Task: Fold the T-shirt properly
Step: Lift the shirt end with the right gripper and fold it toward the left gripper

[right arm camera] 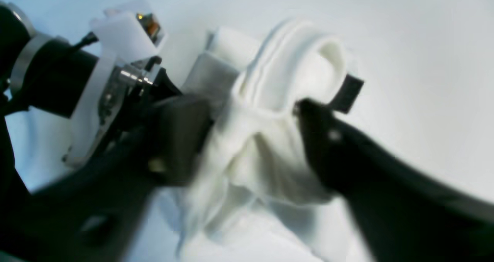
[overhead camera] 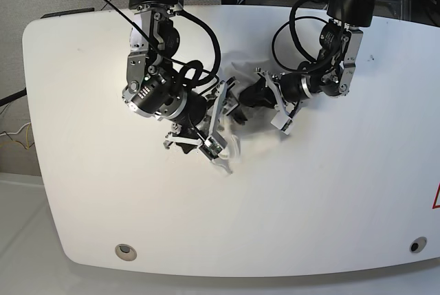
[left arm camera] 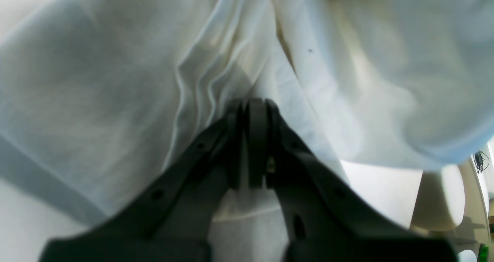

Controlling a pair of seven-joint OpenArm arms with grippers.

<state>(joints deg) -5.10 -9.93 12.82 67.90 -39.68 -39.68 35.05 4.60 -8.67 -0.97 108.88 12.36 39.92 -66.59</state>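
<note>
The white T-shirt point(overhead camera: 239, 124) is bunched in a small heap at the middle of the table, between my two arms. In the left wrist view the T-shirt point(left arm camera: 96, 80) fills the frame, and my left gripper point(left arm camera: 251, 102) is shut on a pleated fold of it. In the base view the left gripper point(overhead camera: 238, 106) reaches in from the right. My right gripper point(right arm camera: 249, 111) has its jaws wide apart, with a rolled wad of the T-shirt point(right arm camera: 270, 146) lying loosely between them. From the left of the base view, the right gripper point(overhead camera: 218, 145) points down at the heap.
The glossy white table point(overhead camera: 344, 205) extends on all sides of the heap. The two arms stand very close together; the left arm's wrist and white camera mount point(right arm camera: 115, 46) show just beside the right gripper. Cables hang behind the table's far edge.
</note>
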